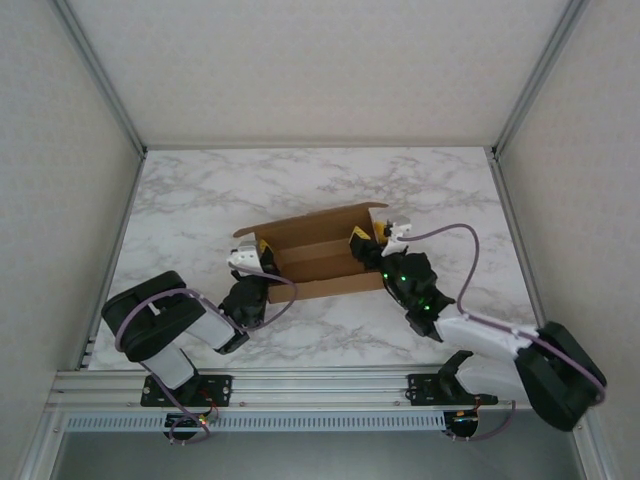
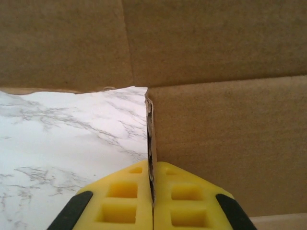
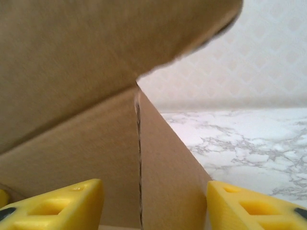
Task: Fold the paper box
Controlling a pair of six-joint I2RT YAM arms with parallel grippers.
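Brown cardboard, the paper box (image 1: pixel 318 262) sits mid-bench with its sides partly raised. It looks roughly half folded, ends and lid still to do. The marbled bench (image 1: pixel 200 190) is ringed by pale panels (image 1: pixel 60 150).

Left wrist: the left gripper (image 2: pixel 152 179) pinches a box edge tight.

Right wrist: the right gripper (image 3: pixel 153 199) gapes wide, straddling a corner crease.

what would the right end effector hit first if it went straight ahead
Probably the paper box: a cardboard fold edge stands right ahead of the right end effector, between its open fingers, though depth is unclear.
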